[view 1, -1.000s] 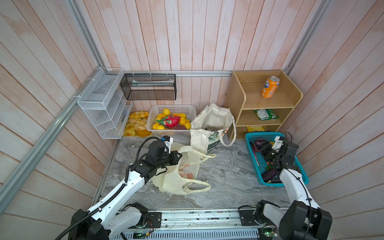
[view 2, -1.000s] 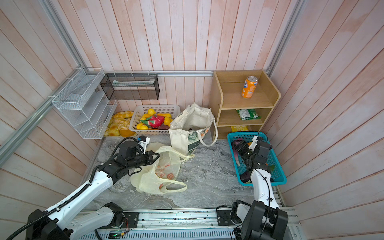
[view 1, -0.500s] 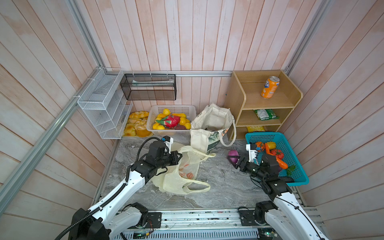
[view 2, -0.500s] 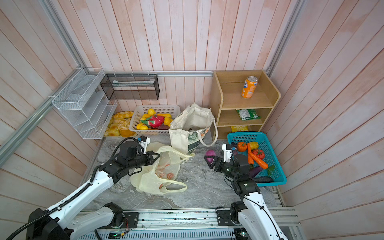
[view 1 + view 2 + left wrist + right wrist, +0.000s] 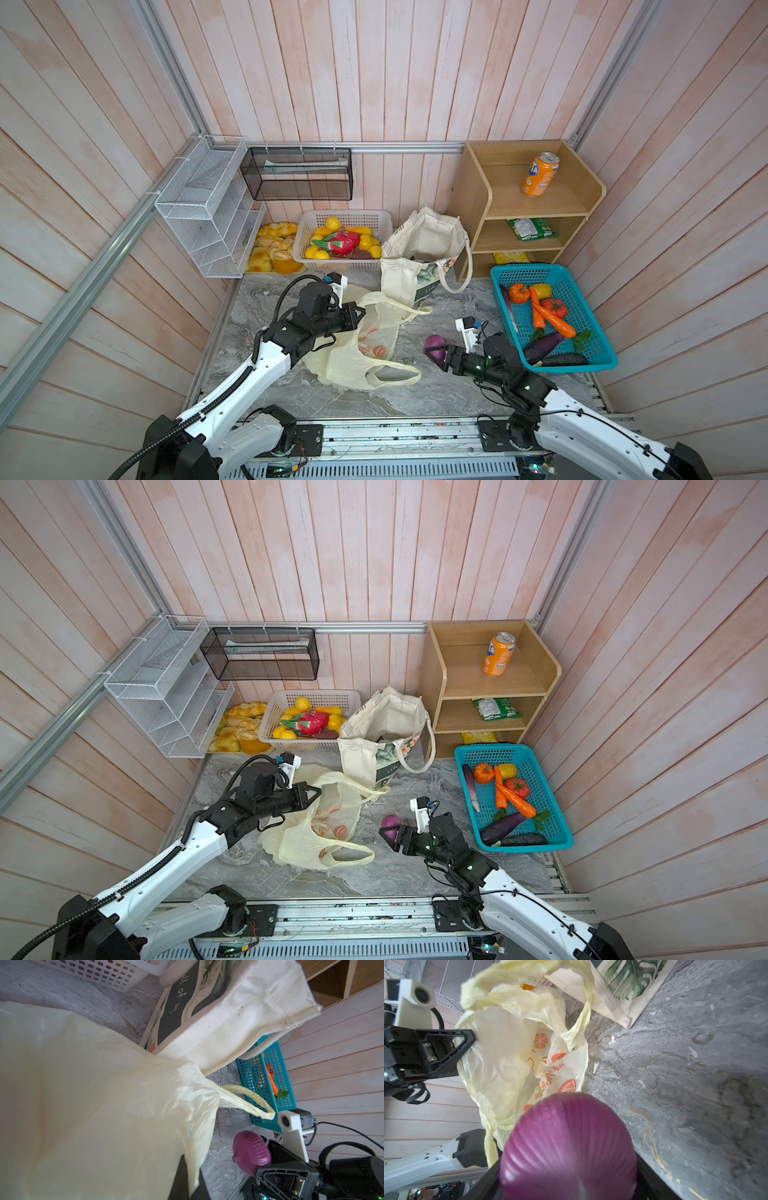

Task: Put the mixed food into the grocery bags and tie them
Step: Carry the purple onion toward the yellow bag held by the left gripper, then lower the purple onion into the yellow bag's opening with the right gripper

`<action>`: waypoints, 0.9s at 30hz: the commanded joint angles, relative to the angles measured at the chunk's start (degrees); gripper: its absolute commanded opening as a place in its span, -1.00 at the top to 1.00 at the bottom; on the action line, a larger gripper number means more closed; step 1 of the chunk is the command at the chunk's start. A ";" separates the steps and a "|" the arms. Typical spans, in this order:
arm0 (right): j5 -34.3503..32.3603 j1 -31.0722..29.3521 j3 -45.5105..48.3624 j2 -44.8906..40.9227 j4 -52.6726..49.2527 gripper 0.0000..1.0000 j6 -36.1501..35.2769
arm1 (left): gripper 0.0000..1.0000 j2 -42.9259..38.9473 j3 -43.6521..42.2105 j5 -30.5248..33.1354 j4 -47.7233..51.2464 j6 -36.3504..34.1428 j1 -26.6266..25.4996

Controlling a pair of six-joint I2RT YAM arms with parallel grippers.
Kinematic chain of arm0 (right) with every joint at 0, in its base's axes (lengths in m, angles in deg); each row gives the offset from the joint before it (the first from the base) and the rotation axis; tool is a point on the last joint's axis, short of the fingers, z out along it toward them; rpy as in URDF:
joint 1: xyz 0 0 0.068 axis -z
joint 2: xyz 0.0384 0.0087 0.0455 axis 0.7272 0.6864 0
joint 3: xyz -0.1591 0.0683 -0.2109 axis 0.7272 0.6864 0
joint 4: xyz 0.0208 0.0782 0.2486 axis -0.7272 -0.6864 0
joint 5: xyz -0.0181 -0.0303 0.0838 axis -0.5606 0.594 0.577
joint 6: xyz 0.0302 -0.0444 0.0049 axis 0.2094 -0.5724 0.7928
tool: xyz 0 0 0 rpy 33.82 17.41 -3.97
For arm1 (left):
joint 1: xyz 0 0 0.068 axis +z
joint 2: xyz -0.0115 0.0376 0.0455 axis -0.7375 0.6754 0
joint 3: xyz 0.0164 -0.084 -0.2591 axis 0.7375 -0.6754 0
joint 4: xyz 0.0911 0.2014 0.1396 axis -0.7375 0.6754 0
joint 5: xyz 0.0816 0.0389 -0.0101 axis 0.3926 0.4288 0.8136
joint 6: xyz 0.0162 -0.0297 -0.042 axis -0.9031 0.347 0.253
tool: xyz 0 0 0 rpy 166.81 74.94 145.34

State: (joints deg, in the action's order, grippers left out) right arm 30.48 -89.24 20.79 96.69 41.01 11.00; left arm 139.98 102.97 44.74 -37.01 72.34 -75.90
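Observation:
The pale-yellow plastic grocery bag (image 5: 361, 353) (image 5: 320, 825) lies open on the marble floor. My left gripper (image 5: 359, 316) (image 5: 191, 1165) is shut on its rim and holds the mouth up (image 5: 508, 1053). My right gripper (image 5: 438, 355) (image 5: 569, 1167) is shut on a purple onion (image 5: 435, 348) (image 5: 390, 825) (image 5: 251, 1152), one piece of the mixed food. It hovers just right of the bag's mouth, apart from it. The cream canvas tote (image 5: 424, 245) (image 5: 228, 1022) stands open behind. More food lies in the blue basket (image 5: 582, 368): carrots (image 5: 548, 318), a tomato (image 5: 555, 306) and eggplants.
A white basket (image 5: 345, 216) of fruit and bread rolls (image 5: 274, 253) sit at the back left under wire racks (image 5: 208, 216). The wooden shelf (image 5: 490, 199) at the back right carries an orange soda can (image 5: 540, 174) and a green packet (image 5: 532, 228).
My right arm came out of the blue basket with the onion and swung left toward the plastic bag. The left arm and the bag have kept still.

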 commanded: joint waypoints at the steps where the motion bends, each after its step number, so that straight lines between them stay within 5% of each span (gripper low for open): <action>1: -4.01 -3.30 -4.67 6.68 8.73 0.36 -0.53 | 1.00 0.60 0.10 -0.22 -1.12 0.74 -1.11; 12: -6.16 -12.42 -20.91 33.99 16.13 0.37 -4.39 | 1.00 2.62 2.30 0.28 -3.08 3.39 -6.51; 27: -6.84 -13.49 -26.97 49.21 18.91 0.22 -2.77 | 1.00 1.35 0.36 -1.51 -8.83 9.55 -9.50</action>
State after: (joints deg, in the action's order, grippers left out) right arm 23.79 -102.62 -3.86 142.99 58.69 8.75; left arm 141.36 105.29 44.61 -42.80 80.39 -85.14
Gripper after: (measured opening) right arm 0.757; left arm 0.055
